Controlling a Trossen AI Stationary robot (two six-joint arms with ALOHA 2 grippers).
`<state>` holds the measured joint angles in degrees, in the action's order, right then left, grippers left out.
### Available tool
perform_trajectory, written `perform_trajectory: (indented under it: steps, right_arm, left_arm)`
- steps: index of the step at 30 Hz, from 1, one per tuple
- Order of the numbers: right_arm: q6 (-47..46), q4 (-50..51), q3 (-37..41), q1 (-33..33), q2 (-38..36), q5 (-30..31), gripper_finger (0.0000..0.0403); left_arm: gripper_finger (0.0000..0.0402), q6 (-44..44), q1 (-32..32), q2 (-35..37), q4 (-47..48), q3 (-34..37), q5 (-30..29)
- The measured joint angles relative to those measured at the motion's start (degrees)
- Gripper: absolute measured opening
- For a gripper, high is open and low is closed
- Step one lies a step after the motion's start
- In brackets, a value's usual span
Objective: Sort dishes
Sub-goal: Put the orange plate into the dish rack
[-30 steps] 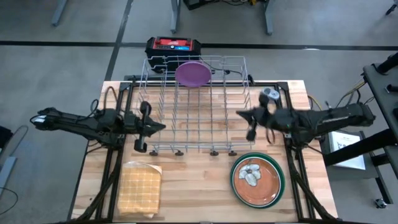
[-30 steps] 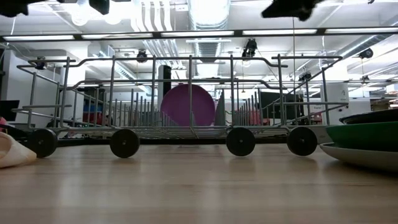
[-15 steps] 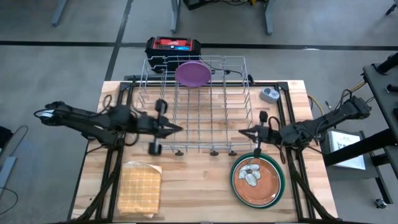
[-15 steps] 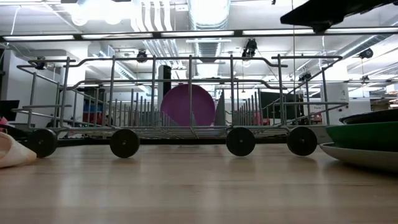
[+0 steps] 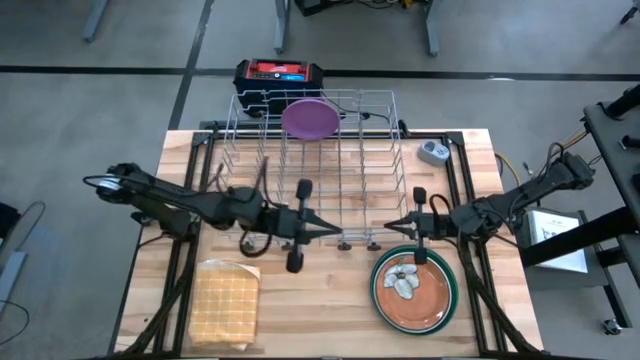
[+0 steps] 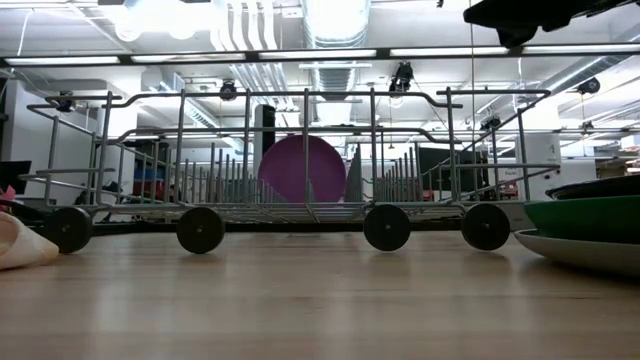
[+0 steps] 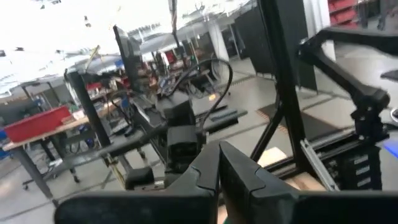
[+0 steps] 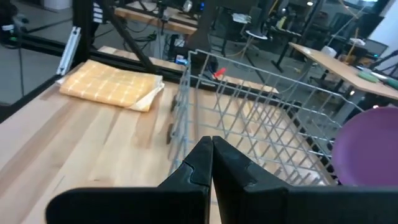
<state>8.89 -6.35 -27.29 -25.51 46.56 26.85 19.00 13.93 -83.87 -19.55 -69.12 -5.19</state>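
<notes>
A purple plate (image 5: 310, 118) (image 6: 303, 170) stands on edge between the tines at the far end of the wire rack (image 5: 310, 170). A brown plate with grey blotches (image 5: 410, 285) tops a stack at the near right; a green rim (image 5: 456, 290) (image 6: 588, 215) shows beneath it, and a pale plate lies at the bottom of the stack. My left gripper (image 5: 325, 232) (image 7: 219, 163) is shut, in the air over the rack's near edge, pointing right. My right gripper (image 5: 390, 224) (image 8: 212, 149) is shut, just beyond the stack's far edge, pointing left.
A square tan waffle cloth (image 5: 225, 298) (image 8: 115, 84) lies at the near left. A small grey-blue gadget (image 5: 432, 152) sits right of the rack. A black and red case (image 5: 278, 75) stands behind the rack. Bare wood shows between cloth and stack.
My left gripper has swept toward the table's right and a little toward the near edge, from beside the rack's left side to its near middle. My right gripper has drawn toward the near edge, from beside the rack's right side to the far edge of the plate stack.
</notes>
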Motion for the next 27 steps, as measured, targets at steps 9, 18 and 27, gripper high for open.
perform_trajectory:
  steps: [9,18,27]
  right_arm:
    - [-5.32,7.49,1.18,-3.08,-1.47,0.13,0.0000]
    - [-19.41,29.22,-0.43,-4.37,-8.23,0.04,0.0000]
    - [-34.46,43.85,-2.69,-4.59,-13.65,-12.09,0.0000]
  left_arm:
    - [0.0000,-2.26,0.02,-6.20,3.97,-5.92,-0.17]
    - [0.0000,-4.94,2.78,-7.63,13.95,-10.53,-6.55]
    - [0.0000,-4.30,5.90,-7.15,22.82,-11.93,-23.32]
